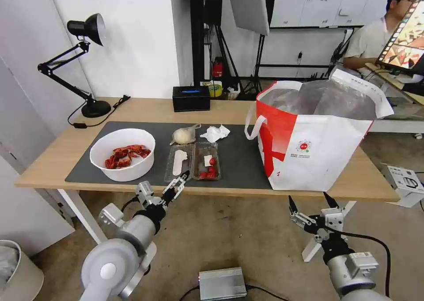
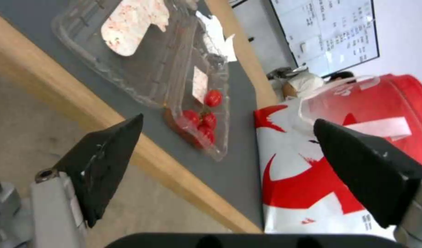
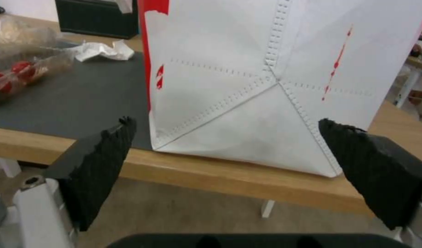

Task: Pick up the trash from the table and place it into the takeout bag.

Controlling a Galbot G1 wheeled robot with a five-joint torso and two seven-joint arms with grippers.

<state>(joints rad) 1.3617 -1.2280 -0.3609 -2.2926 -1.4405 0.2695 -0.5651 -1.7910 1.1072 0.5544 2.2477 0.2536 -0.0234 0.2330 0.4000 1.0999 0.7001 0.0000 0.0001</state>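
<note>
On the dark mat (image 1: 240,159) of the wooden table (image 1: 145,109) lies the trash: a white bowl (image 1: 121,159) of red shells, a clear clamshell box (image 1: 193,161) with red bits, a knotted clear bag (image 1: 184,135) and a crumpled tissue (image 1: 215,133). The white-and-red takeout bag (image 1: 316,146) stands open at the table's right end. My left gripper (image 1: 179,182) hovers open just before the table's front edge, facing the clamshell box (image 2: 174,75). Lower down, in front of the takeout bag (image 3: 247,69), my right gripper (image 1: 309,201) is open and holds nothing.
A black desk lamp (image 1: 86,62) stands at the table's back left and a black box (image 1: 191,98) at the back middle. On the floor are a grey metal unit (image 1: 222,283), a bin (image 1: 17,270) at the left and a white device (image 1: 404,182) at the right.
</note>
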